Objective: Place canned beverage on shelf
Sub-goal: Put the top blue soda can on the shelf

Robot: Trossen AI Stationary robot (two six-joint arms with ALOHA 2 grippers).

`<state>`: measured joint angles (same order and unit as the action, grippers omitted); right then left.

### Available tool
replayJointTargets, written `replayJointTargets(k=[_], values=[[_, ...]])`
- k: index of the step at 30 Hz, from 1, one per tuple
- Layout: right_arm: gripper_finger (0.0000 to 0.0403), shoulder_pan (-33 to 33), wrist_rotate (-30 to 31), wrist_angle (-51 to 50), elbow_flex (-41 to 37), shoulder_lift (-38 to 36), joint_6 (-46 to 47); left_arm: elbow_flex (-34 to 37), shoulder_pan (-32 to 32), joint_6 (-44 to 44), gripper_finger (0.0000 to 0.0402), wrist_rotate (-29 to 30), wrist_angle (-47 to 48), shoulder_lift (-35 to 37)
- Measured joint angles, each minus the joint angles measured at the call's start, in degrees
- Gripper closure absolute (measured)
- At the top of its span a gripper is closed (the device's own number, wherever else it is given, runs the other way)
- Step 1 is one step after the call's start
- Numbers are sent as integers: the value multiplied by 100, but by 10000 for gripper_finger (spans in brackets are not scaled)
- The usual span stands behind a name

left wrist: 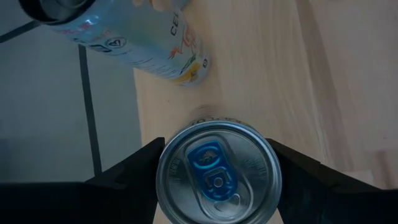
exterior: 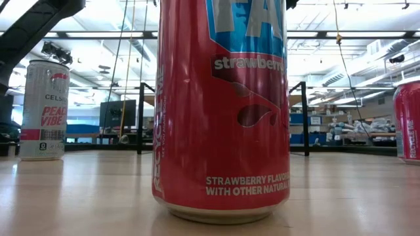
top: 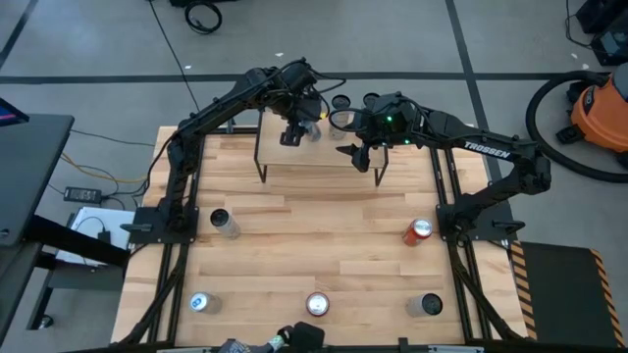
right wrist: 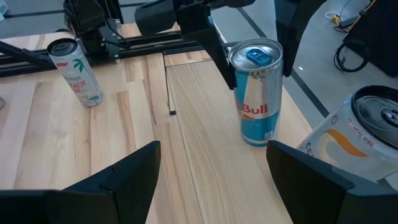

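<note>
Between the left fingers [left wrist: 217, 180] stands a Red Bull can [right wrist: 256, 93], upright on the shelf [right wrist: 205, 149], silver lid and blue tab facing up. The fingers flank it on both sides: in the left wrist view the dark pads [left wrist: 140, 165] meet the can's rim, while the right wrist view leaves it unclear whether they press the wall or only bracket it. The can's base rests on the light wooden board near the far edge of the shelf. Just past the left fingers a pale Celsius can [left wrist: 143, 37] stands upright near the board's edge.

Beside the left arm, over the same shelf, the right fingers [right wrist: 211, 165] hang spread wide with nothing between them, pointing toward the Red Bull can, which stands a little ahead of them. That same pale Celsius can shows close to the right fingers' outer side.

Outward from both, on the worktop [top: 314, 235], other cans stand apart: a white palm-print can [right wrist: 76, 71] toward the left arm's base, a red can [top: 419, 231] near the right arm's base, and three more along the near edge, among them a red strawberry soda can [exterior: 222, 108] filling the low view.
</note>
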<state>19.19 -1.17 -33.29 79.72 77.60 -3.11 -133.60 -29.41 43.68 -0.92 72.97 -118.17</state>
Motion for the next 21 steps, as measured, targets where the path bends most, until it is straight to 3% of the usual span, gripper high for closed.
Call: replayJointTargets(k=[21], values=[[101, -1, 0, 21, 0, 0, 3, 0, 7, -434, 138, 19, -150, -4]])
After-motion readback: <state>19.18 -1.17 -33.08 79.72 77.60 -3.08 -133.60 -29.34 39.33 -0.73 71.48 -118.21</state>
